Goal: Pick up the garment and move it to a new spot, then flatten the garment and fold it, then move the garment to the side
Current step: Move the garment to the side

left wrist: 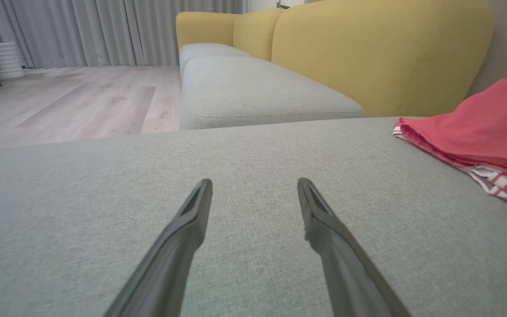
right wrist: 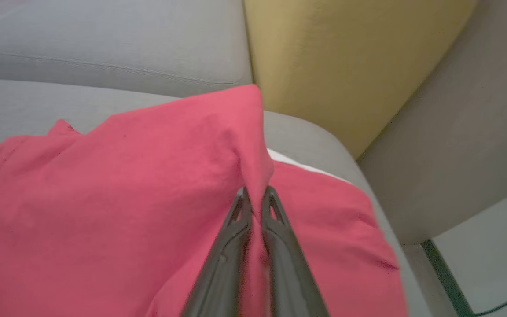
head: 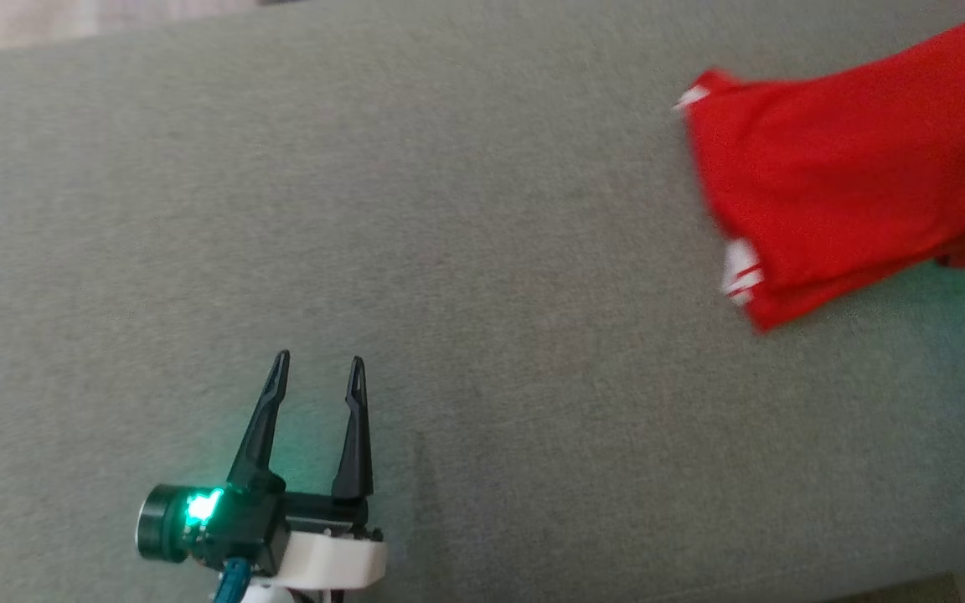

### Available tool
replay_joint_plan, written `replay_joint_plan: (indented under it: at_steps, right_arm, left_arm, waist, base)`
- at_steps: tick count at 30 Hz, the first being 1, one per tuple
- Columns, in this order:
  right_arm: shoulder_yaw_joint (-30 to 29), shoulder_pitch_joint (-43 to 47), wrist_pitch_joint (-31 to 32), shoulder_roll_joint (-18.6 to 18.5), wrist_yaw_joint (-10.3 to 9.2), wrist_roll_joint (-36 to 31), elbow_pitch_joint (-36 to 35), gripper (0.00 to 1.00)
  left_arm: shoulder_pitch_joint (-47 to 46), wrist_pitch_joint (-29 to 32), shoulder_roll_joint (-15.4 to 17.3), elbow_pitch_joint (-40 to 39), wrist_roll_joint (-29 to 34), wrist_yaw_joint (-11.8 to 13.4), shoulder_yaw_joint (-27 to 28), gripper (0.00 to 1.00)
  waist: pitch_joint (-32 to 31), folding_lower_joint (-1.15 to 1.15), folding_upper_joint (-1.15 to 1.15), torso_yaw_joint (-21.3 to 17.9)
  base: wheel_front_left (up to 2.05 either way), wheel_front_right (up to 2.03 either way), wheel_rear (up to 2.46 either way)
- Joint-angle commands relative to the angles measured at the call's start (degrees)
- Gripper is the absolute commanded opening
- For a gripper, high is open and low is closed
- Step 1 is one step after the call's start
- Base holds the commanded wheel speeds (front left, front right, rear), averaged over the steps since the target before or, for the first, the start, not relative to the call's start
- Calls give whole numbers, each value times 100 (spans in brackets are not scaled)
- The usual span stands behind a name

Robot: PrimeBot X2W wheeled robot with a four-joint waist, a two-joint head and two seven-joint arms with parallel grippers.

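A folded red garment (head: pixel 851 184) with white-striped trim lies at the far right of the grey cushion (head: pixel 449 251). In the right wrist view my right gripper (right wrist: pixel 256 193) is shut on a raised fold of the red garment (right wrist: pixel 117 189), the cloth pinched between both fingers and pulled up into a ridge. My left gripper (head: pixel 319 368) hovers open at the lower left of the head view, well away from the cloth, nothing between its fingers. The left wrist view has the open left gripper (left wrist: pixel 253 189) over bare cushion and the garment (left wrist: pixel 486 132) off to the right.
A yellow sofa back (left wrist: pixel 368 57) and further grey seat cushions (left wrist: pixel 253 88) stand beyond the work surface. Pale wood floor (left wrist: pixel 73 101) and curtains (left wrist: pixel 82 31) lie to the left. The cushion's rounded edge (right wrist: pixel 359 176) drops off beside the garment, with floor and a cable (right wrist: pixel 495 304) below.
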Motion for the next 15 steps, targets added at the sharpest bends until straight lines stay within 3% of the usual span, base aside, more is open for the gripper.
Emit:
replay_joint_plan:
  at_steps: [1,4,5,6,10,13,15]
  right_arm:
    - [-188,-129,-31,-330,-4,-86,-180,0]
    - [-840,-168,-26,-699,-4,-324,-213,4]
    - [-1014,-163,-27,-763,-4,-409,-211,72]
    - [-1187,-150,-59,-828,-4,-533,-222,100]
    - [-1827,11,-117,-779,-4,-937,-244,100]
    - [-2012,159,-144,-583,-4,-1167,-335,100]
    - [-2075,358,-137,-259,-4,-1299,-494,100]
  left_arm:
    - [-152,-36,-38,-133,-5,-18,138,100]
    - [-303,-36,-38,-90,27,-31,138,100]
    - [-342,-36,-38,-82,23,-33,134,100]
    - [-378,-36,-38,-74,14,-36,128,100]
    - [-458,-36,-38,-44,-49,-10,93,100]
    - [-435,-36,-38,-17,-81,1,81,100]
    - [-382,-36,-38,2,-106,10,81,100]
  waist:
    - [229,-1,0,-212]
    - [386,-1,0,-259]
    - [415,-1,0,-254]
    - [438,-1,0,-242]
    - [423,-1,0,-164]
    - [334,-1,0,-122]
    - [199,-1,0,-79]
  base:
    - [0,0,0]
    - [0,0,0]
    - [0,0,0]
    - [0,0,0]
    - [0,0,0]
    - [0,0,0]
    - [0,0,0]
